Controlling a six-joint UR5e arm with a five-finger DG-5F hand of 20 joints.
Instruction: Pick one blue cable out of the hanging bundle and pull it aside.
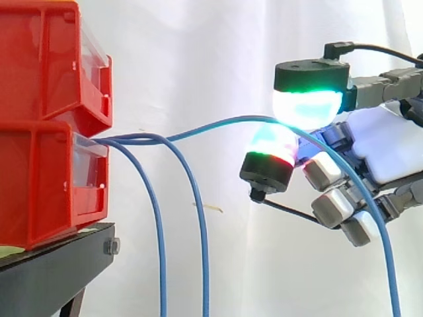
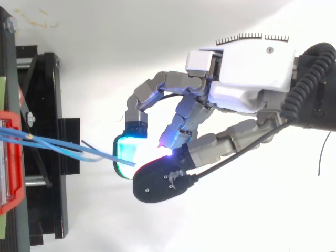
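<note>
Right of the bins (image 1: 46, 119), open space surrounds the hand (image 2: 247, 79), pinching one cable (image 1: 218, 125). Two loose cables (image 1: 156, 221) hang from the lower bin (image 1: 39, 191).

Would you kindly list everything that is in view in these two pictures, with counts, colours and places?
red bins: two, red, stacked at the left on the stand.
black stand: one, black, under the bins.
hanging blue cables: two, blue, coming out of the lower bin and arching down beside it.
pulled blue cable: one, blue, running from the lower bin rightward to the hand, then dropping past it.
white curtain: one, white, behind everything.
hand: one, white and grey, coming in from the right, pinching the pulled blue cable between pads that glow cyan and green.
</note>
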